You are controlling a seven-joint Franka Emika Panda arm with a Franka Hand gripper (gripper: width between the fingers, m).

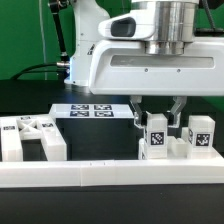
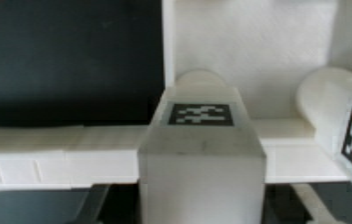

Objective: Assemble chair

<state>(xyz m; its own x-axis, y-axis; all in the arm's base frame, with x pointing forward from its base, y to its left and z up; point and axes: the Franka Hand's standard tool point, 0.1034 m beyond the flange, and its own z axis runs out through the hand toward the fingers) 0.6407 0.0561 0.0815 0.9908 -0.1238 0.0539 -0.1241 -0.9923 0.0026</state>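
Note:
A chunky white chair post [image 1: 157, 137] with a black-and-white tag stands upright just behind the long white rail [image 1: 110, 176], towards the exterior view's right. My gripper [image 1: 157, 122] comes down from above with one finger on each side of the post, shut on it. In the wrist view the same post [image 2: 201, 130] runs between the jaws of the gripper [image 2: 201, 205], its tag facing the camera. A second tagged post [image 1: 200, 136] stands close by on the right, also seen as the post [image 2: 342, 122]. More tagged chair pieces [image 1: 30, 140] lie at the left.
The marker board [image 1: 90, 111] lies flat on the dark table behind the parts. The rail [image 2: 57, 152] crosses the wrist view under the held post. The arm's white body fills the upper part of the exterior view.

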